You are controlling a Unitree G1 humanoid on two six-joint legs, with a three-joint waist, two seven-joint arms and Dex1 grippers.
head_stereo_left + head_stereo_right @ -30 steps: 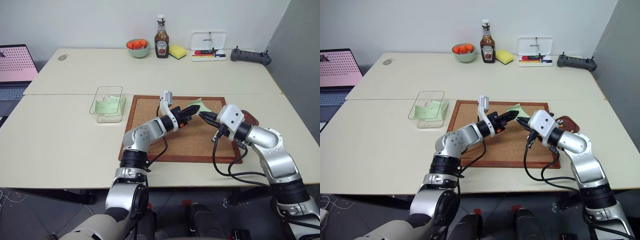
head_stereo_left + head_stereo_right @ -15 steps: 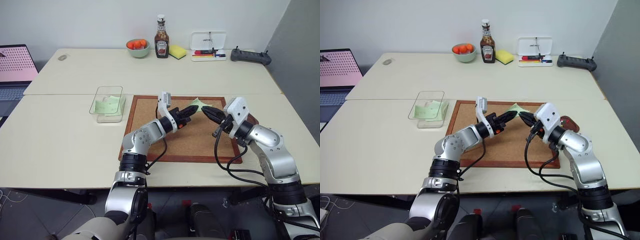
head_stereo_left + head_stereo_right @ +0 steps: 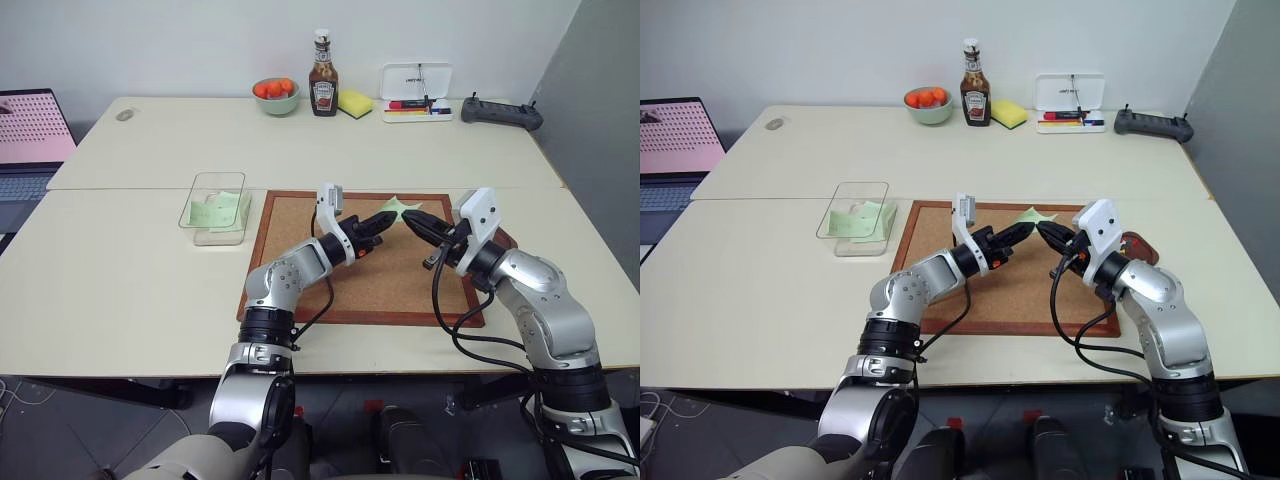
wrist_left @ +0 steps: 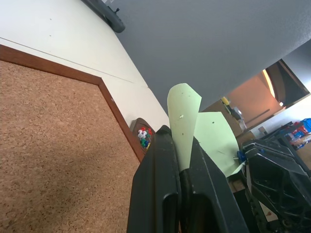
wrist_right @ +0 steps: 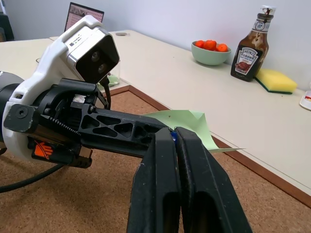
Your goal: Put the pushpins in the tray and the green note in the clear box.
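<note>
The green note (image 4: 187, 121) is held above the cork board (image 3: 340, 265), pinched in our left tool (image 4: 181, 160). Our right tool (image 5: 175, 138), fingers clamped on a blue pushpin (image 5: 173, 137), sits beside it.

Bright, even indoor light, soft shadows, sharp focus, no glare.
</note>
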